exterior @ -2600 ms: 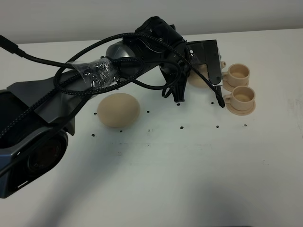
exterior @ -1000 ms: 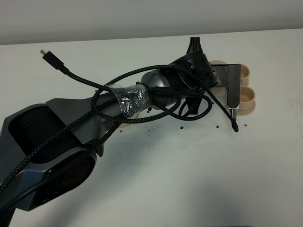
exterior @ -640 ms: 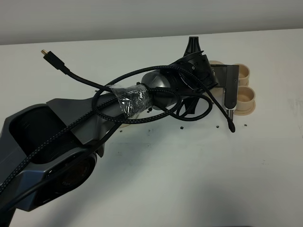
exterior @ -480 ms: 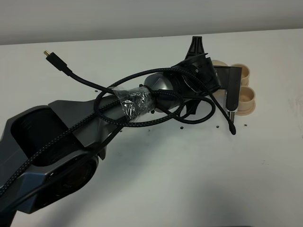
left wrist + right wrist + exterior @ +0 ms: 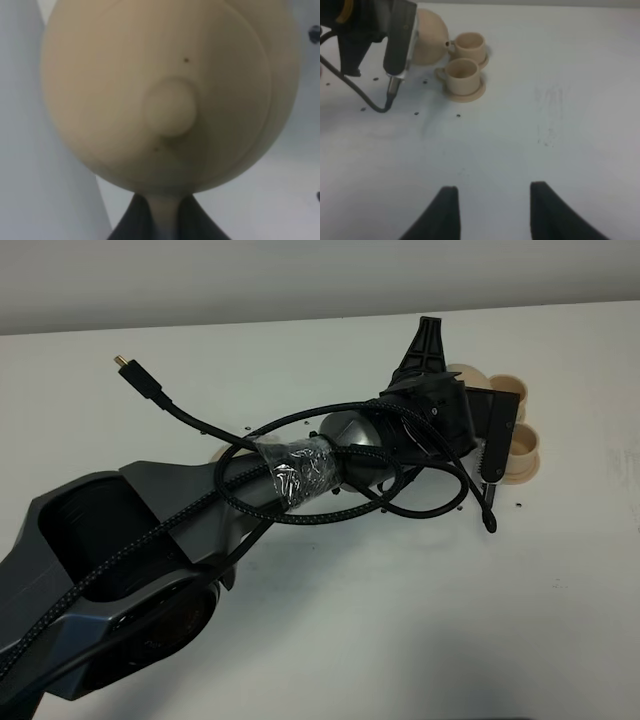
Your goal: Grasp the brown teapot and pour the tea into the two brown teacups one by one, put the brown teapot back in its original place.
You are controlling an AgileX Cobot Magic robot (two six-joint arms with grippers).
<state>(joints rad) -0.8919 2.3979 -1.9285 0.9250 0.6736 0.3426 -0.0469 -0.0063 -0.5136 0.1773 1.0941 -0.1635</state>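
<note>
Brown teapot point(image 5: 165, 100), handle clenched in the left end effector point(image 5: 162, 222), aims its spout at the rear teacup point(image 5: 469, 45) just beside.

Arm in the way
From high up, the arm point(image 5: 300, 465) hides most of the teapot point(image 5: 460, 373) and the 9 o'clock side of both cups point(image 5: 524, 445); close up, the teapot looks blurry.

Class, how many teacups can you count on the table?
2. One teacup is at the spout of the teapot; the other teacup stands beside it, nearer the high camera. The left arm may hide more.
</note>
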